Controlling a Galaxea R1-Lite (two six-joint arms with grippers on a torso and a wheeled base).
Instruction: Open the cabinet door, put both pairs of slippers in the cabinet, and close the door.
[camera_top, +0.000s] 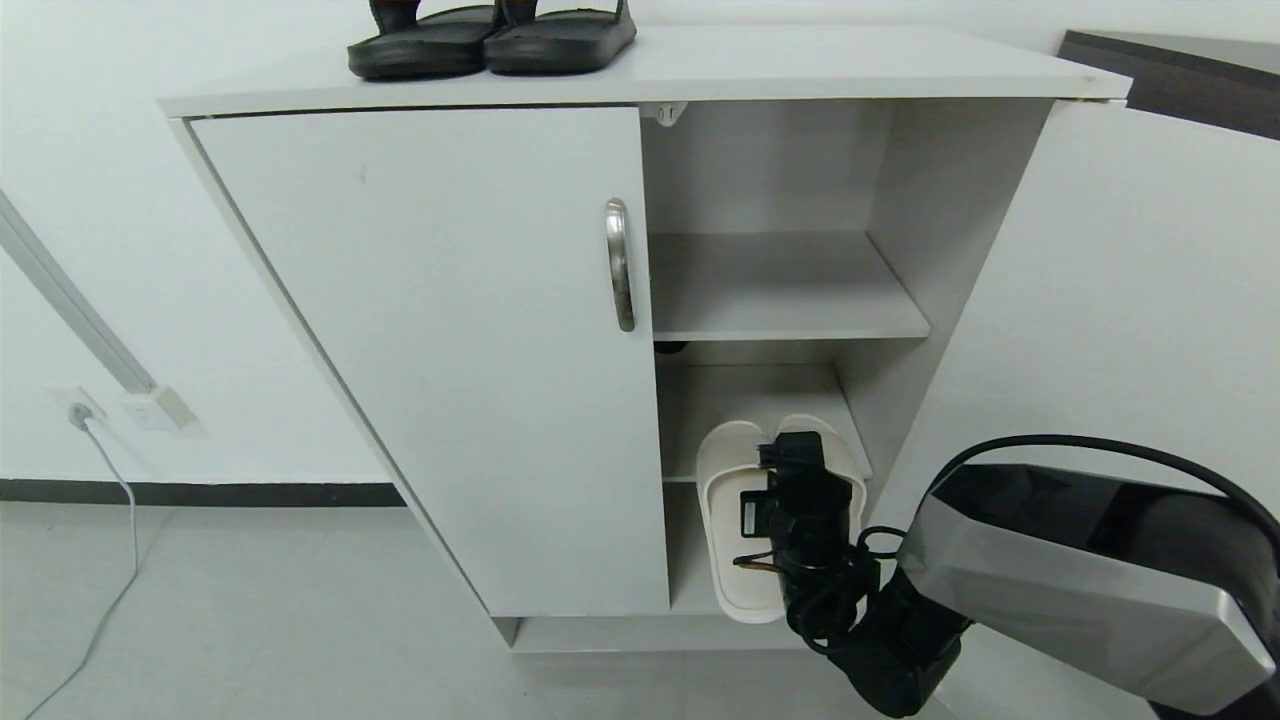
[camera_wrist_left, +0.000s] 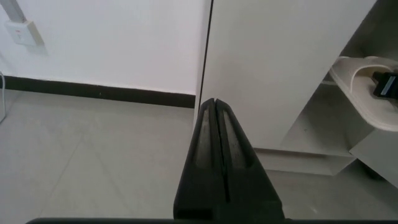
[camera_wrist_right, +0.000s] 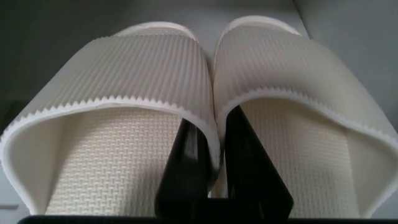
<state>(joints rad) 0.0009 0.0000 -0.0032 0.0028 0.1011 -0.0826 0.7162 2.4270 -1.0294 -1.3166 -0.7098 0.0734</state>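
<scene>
The robot's right arm is reaching in from 4 o'clock in the head view, forearm slanting down and wrist bent toward the cabinet (camera_top: 800, 65). Its right pincer (camera_top: 797, 455) is pinching the white slippers (camera_top: 725, 520) together by the inner edges of their ribbed straps. One finger is sitting inside each slipper, as the right wrist view is showing the pincer (camera_wrist_right: 216, 149) and the pair (camera_wrist_right: 124, 81). The pair is side by side, toes pointing to 12 o'clock into the cabinet. It is being held in the air at the front of the lower shelf (camera_top: 750, 390), with the heels overhanging its edge toward 6 o'clock. Above it, the upper shelf (camera_top: 780, 290) is lying bare.

The right door (camera_top: 1100, 300) is standing wide open at 3 o'clock, while the left door (camera_top: 430, 350) is sitting flush, its metal handle (camera_top: 619, 265) running upright along its inner edge. The black slippers (camera_top: 490, 40) are resting on the cabinet top at 12 o'clock, side by side and touching.

The left pincer (camera_wrist_left: 215, 143) is hanging above the grey floor (camera_wrist_left: 93, 162) with its fingers pressed together on nothing. It is pointing toward the closed door's outer corner.
</scene>
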